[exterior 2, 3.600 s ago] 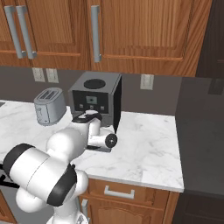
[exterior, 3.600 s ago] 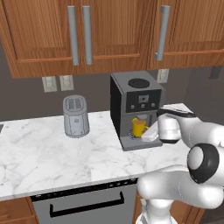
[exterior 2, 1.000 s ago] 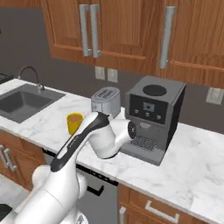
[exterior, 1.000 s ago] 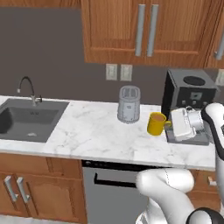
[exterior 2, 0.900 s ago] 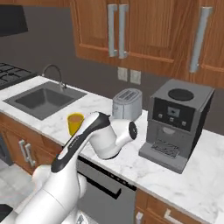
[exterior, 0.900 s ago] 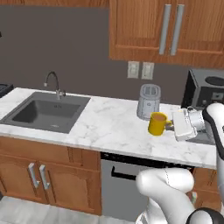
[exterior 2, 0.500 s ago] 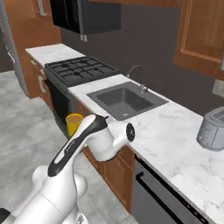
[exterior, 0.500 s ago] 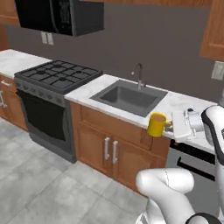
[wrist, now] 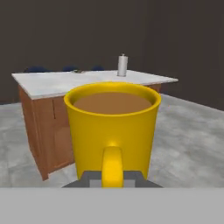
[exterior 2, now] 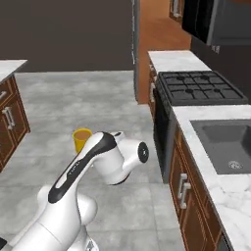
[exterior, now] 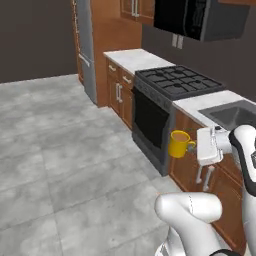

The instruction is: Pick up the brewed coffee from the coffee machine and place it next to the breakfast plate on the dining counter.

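The brewed coffee (exterior: pixel 179 143) is a yellow mug full of brown liquid, held upright in the air over the grey floor. My gripper (exterior: pixel 194 146) is shut on its handle, which sticks out toward the white hand. In the right base view the mug (exterior 2: pixel 82 139) peeks out behind my forearm. The hand view has the mug (wrist: pixel 112 131) close up, with the gripper (wrist: pixel 113 176) clamped on the handle. Beyond it stands the dining counter (wrist: pixel 57 82), white-topped on a wooden base. A small dark shape lies on it, too small to tell. The coffee machine is out of view.
A black stove (exterior: pixel 177 82), a sink (exterior 2: pixel 226 142) and wooden cabinets (exterior: pixel 122 97) line the right side. A tall fridge (exterior: pixel 86 50) stands at the far end. A pale cylinder (wrist: pixel 122 65) stands on the dining counter, with blue stools (wrist: pixel 36 69) behind. Open grey floor (exterior: pixel 60 150) lies between.
The whole scene has swung past as the base moves: toaster and coffee machine gone, stove, fridge and open floor now in view. The mug stays held in the shut gripper.
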Robot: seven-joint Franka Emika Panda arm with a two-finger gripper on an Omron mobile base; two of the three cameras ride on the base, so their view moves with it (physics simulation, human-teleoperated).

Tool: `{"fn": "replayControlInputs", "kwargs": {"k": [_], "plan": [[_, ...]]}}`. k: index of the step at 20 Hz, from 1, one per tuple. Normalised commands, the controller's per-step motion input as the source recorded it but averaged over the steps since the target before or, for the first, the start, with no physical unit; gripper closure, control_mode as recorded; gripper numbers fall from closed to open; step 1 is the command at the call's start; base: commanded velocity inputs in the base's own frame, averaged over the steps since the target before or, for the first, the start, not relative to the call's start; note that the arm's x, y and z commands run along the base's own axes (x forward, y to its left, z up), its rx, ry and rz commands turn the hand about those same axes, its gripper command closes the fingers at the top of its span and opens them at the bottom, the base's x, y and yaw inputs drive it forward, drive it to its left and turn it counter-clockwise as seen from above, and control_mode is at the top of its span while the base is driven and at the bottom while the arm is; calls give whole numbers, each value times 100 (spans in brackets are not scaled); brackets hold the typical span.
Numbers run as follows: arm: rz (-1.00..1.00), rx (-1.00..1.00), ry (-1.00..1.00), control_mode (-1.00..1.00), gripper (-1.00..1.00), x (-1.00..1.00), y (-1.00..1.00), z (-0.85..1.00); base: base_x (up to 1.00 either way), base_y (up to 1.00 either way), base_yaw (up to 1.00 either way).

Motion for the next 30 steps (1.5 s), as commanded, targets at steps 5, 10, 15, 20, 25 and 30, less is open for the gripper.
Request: {"fn": "replayControlInputs", "kwargs": {"k": [5,10,15,20,25,30], "plan": [[0,0,0,100,100,0,0,0,18,3,86],[0,0,0,100,100,0,0,0,37,43,69],[0,0,0,100,100,0,0,0,25,85,59],[0,0,0,100,100,0,0,0,20,100,49],[0,0,0,100,100,0,0,0,26,100,39],[0,0,0,100,100,0,0,0,37,100,31]]}}
